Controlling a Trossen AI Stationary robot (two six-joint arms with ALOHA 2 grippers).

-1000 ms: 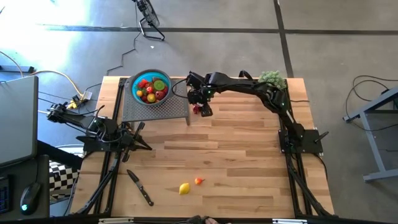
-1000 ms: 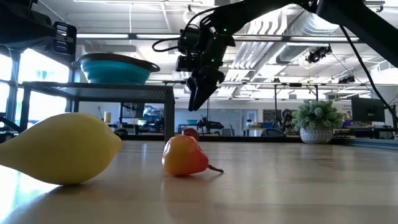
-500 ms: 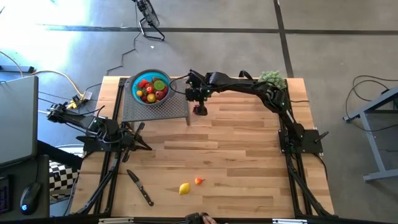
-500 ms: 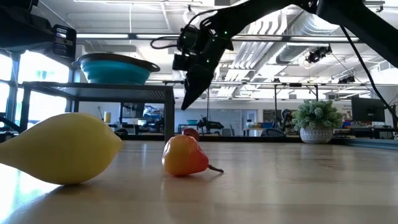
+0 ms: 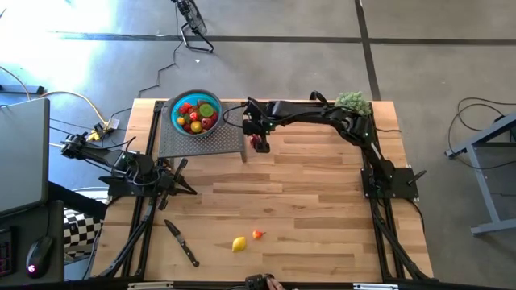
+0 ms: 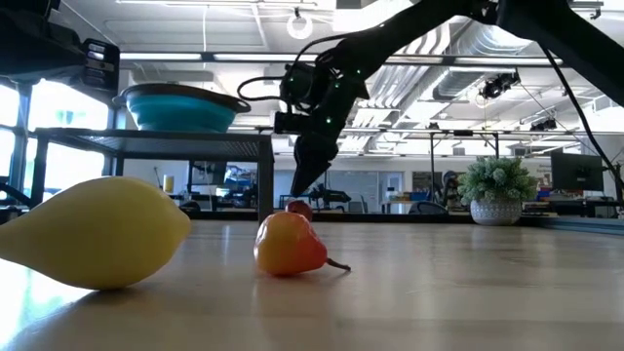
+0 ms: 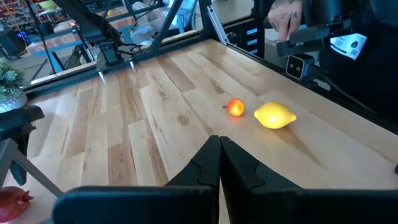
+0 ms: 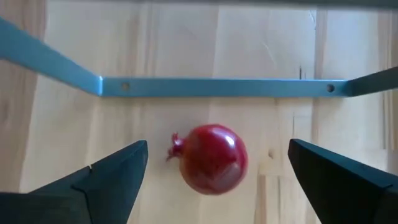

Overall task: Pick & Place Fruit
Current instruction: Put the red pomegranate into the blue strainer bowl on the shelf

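Note:
A dark red round fruit [image 8: 211, 158] sits on the wood beside the grey rack's right edge [image 5: 260, 143]. My right gripper [image 8: 216, 152] hangs over it, pointing down and open, with one finger on each side and a gap to both. In the low view this gripper [image 6: 310, 185] is just above the red fruit [image 6: 299, 207]. A teal bowl [image 5: 211, 101] holding several fruits stands on the rack [image 5: 201, 143]. A yellow lemon [image 5: 239, 243] and a small orange fruit [image 5: 258, 234] lie near the table's near edge. My left gripper [image 7: 220, 155] is shut and waits at the left edge.
A black-handled knife [image 5: 182, 242] lies near the front left. A green plant ball [image 5: 353, 102] stands at the far right corner. The rack's grey bar [image 8: 217, 86] runs just beyond the red fruit. A person's hand [image 7: 286, 15] shows beyond the near edge. The middle of the table is bare wood.
My right gripper has come down toward the red fruit beside the rack and tipped from a slant to more nearly upright, so its fingertips now hang just above the table. The fruits have stayed where they were.

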